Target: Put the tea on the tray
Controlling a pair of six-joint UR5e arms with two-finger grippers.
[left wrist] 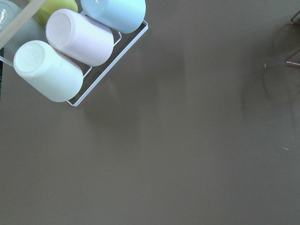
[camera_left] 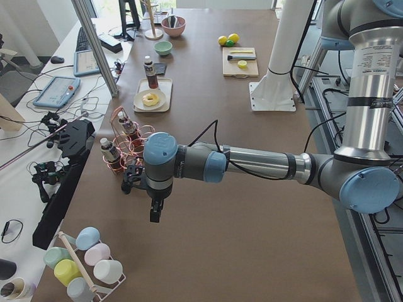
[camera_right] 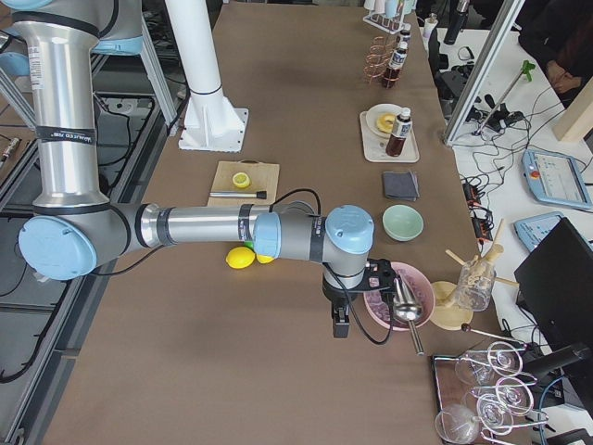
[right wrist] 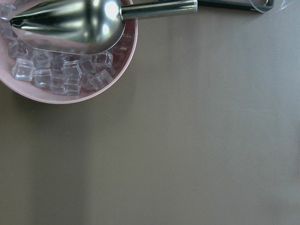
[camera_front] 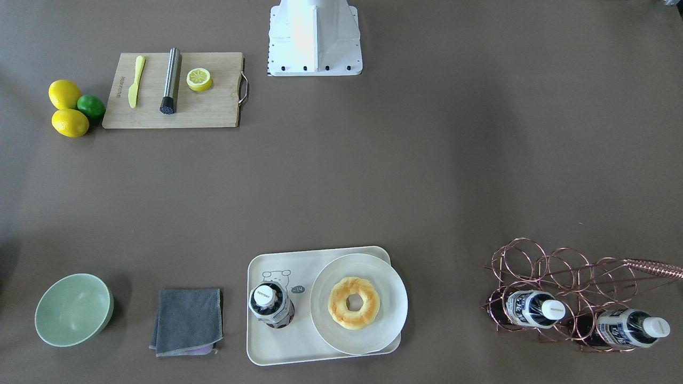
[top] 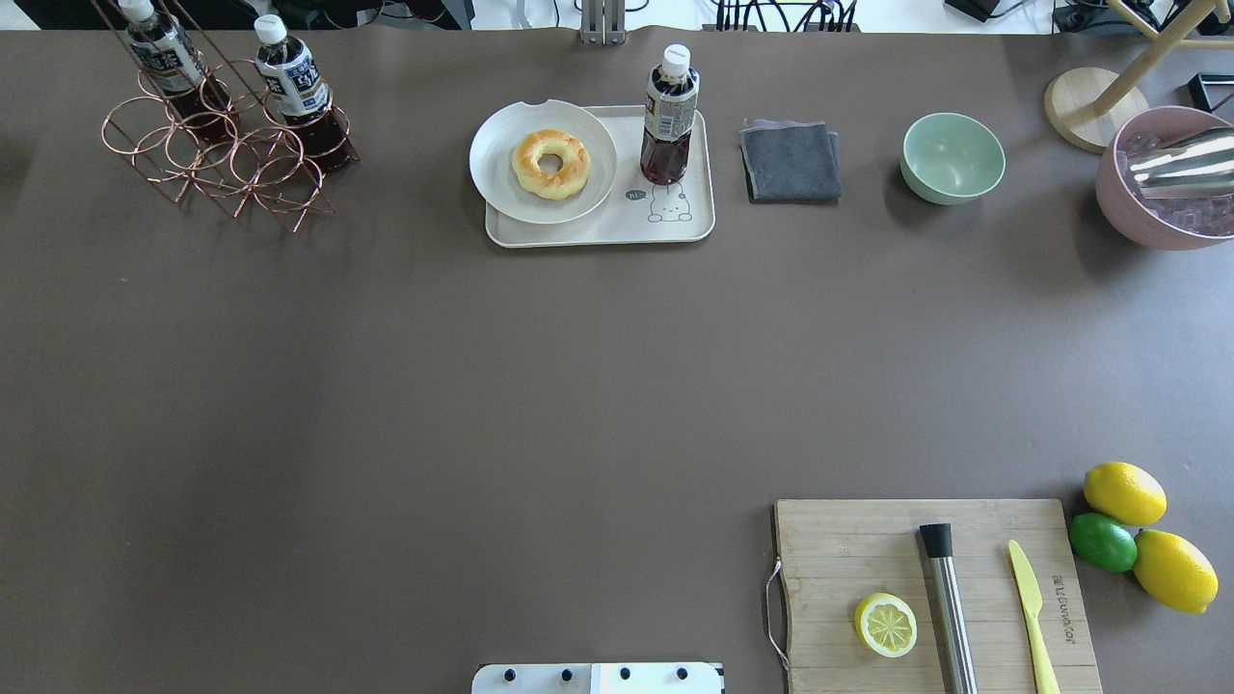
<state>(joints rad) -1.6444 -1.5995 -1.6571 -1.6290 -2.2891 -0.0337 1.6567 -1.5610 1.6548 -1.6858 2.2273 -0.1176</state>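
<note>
A tea bottle (camera_front: 271,305) (top: 669,120) with a white cap stands upright on the cream tray (camera_front: 288,352) (top: 598,231), beside the bear drawing. No gripper touches it. Two alike bottles (camera_front: 533,308) (camera_front: 629,328) lie in a copper wire rack (top: 222,159). My left gripper (camera_left: 154,216) hangs over bare table at the robot's left end, past the rack, and shows only in the exterior left view. My right gripper (camera_right: 340,324) hangs at the opposite end beside a pink ice bowl (camera_right: 398,297), and shows only in the exterior right view. I cannot tell whether either is open or shut.
A white plate (top: 501,183) with a doughnut (top: 550,163) overlaps the tray. A grey cloth (top: 790,161) and a green bowl (top: 952,157) sit beside it. A cutting board (top: 868,549) holds a lemon half, muddler and knife. Lemons and a lime (top: 1103,542) lie nearby.
</note>
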